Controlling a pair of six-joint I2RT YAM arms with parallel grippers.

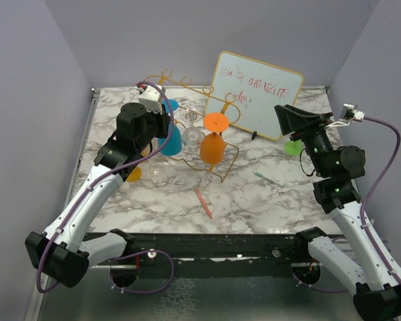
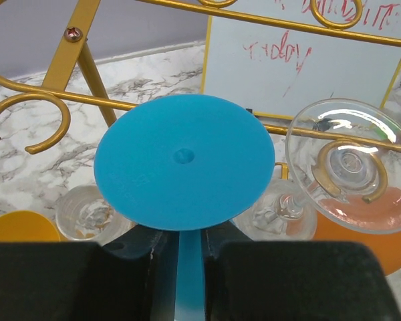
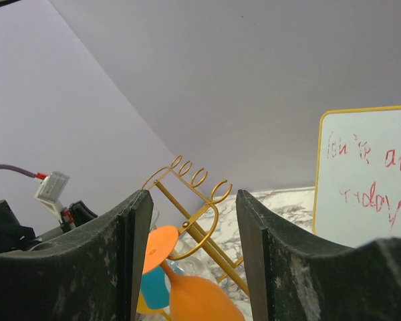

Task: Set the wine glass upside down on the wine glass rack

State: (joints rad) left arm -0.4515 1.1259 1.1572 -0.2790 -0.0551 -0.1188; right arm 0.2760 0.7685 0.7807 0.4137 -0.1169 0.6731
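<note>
The gold wire rack (image 1: 199, 93) stands at the back middle, in front of the whiteboard. My left gripper (image 1: 162, 125) is shut on the stem of a blue wine glass (image 1: 169, 142), held upside down at the rack's left side. In the left wrist view the blue foot (image 2: 184, 160) faces the camera, with the stem between my left gripper's jaws (image 2: 189, 249) and the rack's rail (image 2: 73, 100) just behind. An orange glass (image 1: 214, 146) and a clear glass (image 2: 351, 164) hang upside down on the rack. My right gripper (image 3: 194, 221) is open and empty, off to the right.
A framed whiteboard (image 1: 255, 93) with red writing leans at the back right. A green thing (image 1: 293, 148) lies under the right arm. A red pen (image 1: 203, 202) and a pale green pen (image 1: 270, 178) lie on the marble table. A yellow glass (image 1: 132, 175) lies at the left.
</note>
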